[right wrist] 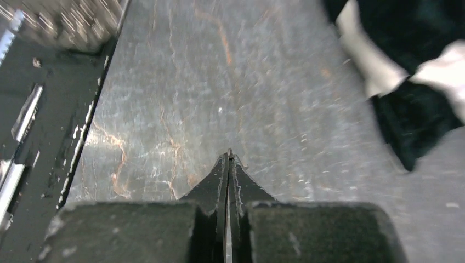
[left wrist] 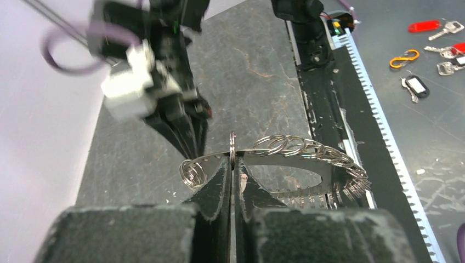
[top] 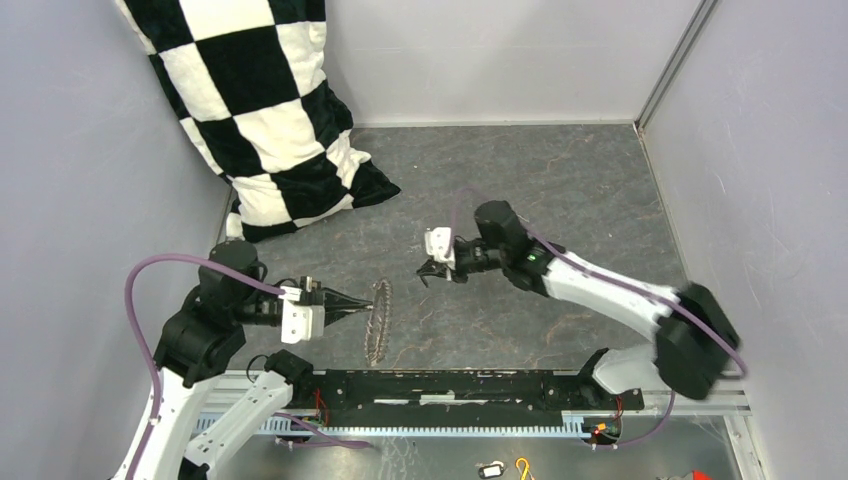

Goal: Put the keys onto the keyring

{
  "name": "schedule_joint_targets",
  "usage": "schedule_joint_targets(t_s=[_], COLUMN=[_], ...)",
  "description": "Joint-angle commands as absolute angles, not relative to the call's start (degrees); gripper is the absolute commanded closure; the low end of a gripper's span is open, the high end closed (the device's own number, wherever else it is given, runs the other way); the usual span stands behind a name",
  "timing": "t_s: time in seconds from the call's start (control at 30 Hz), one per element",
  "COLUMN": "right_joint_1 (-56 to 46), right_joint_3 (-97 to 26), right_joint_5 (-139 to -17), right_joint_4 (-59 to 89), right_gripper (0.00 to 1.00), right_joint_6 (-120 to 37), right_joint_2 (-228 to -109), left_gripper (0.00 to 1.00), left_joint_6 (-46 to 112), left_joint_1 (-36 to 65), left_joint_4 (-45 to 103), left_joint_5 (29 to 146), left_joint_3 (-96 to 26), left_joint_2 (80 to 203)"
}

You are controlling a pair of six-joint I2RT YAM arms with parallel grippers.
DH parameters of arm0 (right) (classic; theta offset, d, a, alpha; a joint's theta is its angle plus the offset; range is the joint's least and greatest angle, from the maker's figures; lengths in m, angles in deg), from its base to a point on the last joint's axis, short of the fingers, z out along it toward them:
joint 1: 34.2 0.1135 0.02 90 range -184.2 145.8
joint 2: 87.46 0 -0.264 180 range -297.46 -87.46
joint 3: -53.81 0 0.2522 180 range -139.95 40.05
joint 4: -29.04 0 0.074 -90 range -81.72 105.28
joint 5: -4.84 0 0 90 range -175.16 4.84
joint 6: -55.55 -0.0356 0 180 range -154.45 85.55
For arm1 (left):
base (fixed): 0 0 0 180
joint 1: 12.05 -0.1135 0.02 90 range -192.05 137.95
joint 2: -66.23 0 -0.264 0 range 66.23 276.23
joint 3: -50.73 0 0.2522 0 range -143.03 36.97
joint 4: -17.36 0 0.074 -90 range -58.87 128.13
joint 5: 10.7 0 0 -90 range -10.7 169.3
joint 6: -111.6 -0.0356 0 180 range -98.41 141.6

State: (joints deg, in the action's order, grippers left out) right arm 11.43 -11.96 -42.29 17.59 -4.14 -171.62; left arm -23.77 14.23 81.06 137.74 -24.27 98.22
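Overhead view of a dark grey, scuffed surface [top: 520, 180] walled in pale lilac. A black-and-white chequered pillow [top: 260, 110] leans in the upper left corner. A black rail [top: 450, 388] runs along the bottom edge, with the two arm bases at its ends.

In the lower left, the left pincer [top: 352, 308] points toward the centre. Its fingers are pressed together on the rim of the keyring [top: 378, 320], a thin grey hoop fringed with small metal loops. The hoop is held on edge, just left of centre and low in the frame. Its lower edge is clear of the surface.

In the left wrist view the black fingers meet on the flat band of the hoop at bottom centre. The rest of the ring curves away to the right.

The right pincer [top: 430, 270] hangs near the middle of the overhead frame, up and to the right of the hoop and apart from it. Its own wrist view shows the fingertips [right wrist: 237, 181] together, with nothing seen between them.

The keys [left wrist: 445, 52] lie loose at the far upper right of the left wrist view, beyond the rail and well apart from the ring. Beside them are a red tag [left wrist: 423, 26], a yellow hook [left wrist: 404, 57] and a dark tag [left wrist: 419, 86].
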Motion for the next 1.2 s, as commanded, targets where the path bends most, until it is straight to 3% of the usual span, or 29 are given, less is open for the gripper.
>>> schedule_joint_targets(t_s=[0.0, 0.17, 0.47, 1.17], right_joint_1=[15.0, 20.9, 29.7, 36.7], right_joint_3=[-8.5, -10.8, -21.7, -28.6], right_joint_5=[-51.2, -58.6, -58.5, -58.3], right_joint_4=[16.6, 11.4, 1.2, -2.0], right_gripper=[1.0, 1.0, 1.0, 1.0], right_joint_6=[-4.3, -3.4, -1.0, 4.6], right_joint_2=[-155.6, -144.9, -143.4, -148.6], left_gripper=[0.98, 0.98, 0.98, 0.98], left_joint_6=[-33.3, -40.6, -53.3, -48.7], left_joint_1=[14.4, 14.4, 14.4, 14.5], left_joint_4=[83.0, 85.2, 88.8, 88.7], left_joint_5=[144.3, 147.1, 150.3, 156.8], left_joint_3=[-23.7, -23.9, -24.4, -29.5], left_joint_2=[100.2, 102.8, 107.9, 112.2])
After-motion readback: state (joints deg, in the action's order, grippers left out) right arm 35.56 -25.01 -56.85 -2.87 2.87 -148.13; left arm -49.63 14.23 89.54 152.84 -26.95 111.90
